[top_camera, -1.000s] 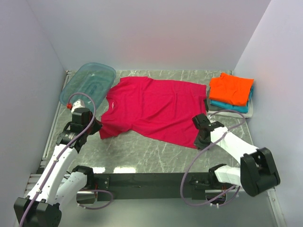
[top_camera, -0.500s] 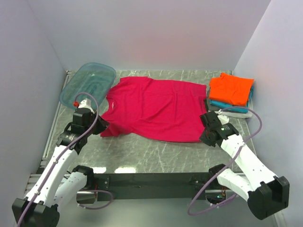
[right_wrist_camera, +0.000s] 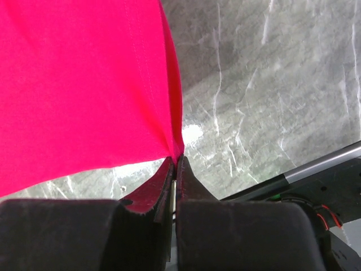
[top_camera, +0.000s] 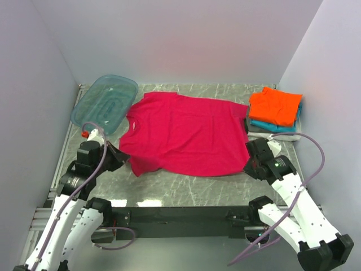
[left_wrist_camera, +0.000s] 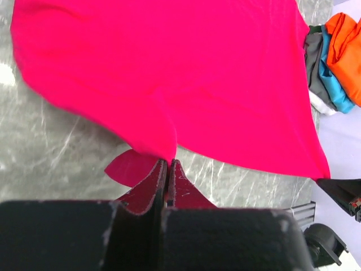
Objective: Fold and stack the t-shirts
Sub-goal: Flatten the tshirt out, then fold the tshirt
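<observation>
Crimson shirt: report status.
Both shut, left tool and right tool, pinching near edge of crimson shirt. Spread, unfolded. Flanked by tub and folded stack, neither on it.

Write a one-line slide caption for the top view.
Left hand and right hand pinch the near edge of a red shirt; folded shirts sit far right.

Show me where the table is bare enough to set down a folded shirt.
Bare marble lies between the crimson t-shirt and the black rail; a thin strip runs behind the shirt. Crowded: folded stack far right, teal tub far left.
</observation>
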